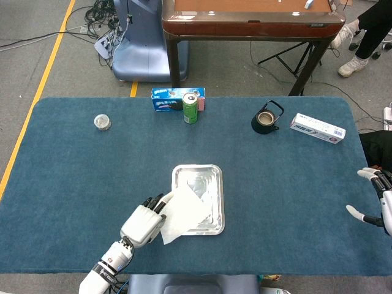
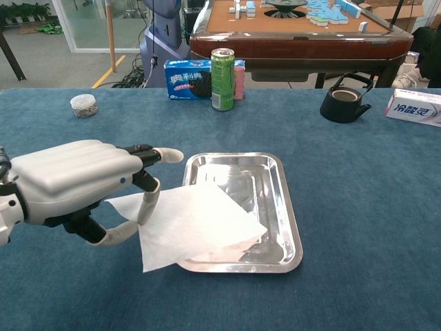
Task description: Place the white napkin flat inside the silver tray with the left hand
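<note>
The white napkin point(image 1: 182, 212) point(image 2: 193, 222) lies partly over the left rim of the silver tray point(image 1: 209, 184) point(image 2: 274, 200), its left part hanging outside above the cloth. My left hand point(image 1: 144, 223) point(image 2: 76, 183) is just left of the tray and pinches the napkin's left edge between thumb and a finger. My right hand point(image 1: 376, 199) shows only in the head view, at the table's far right edge, fingers spread and holding nothing.
At the back stand a green can point(image 1: 190, 108) point(image 2: 222, 79) and a blue biscuit box point(image 1: 166, 100) point(image 2: 191, 80). A black teapot point(image 1: 267, 118) point(image 2: 344, 101) and a white box point(image 1: 317, 128) point(image 2: 416, 106) sit back right, a small jar point(image 1: 102, 122) point(image 2: 84, 105) back left.
</note>
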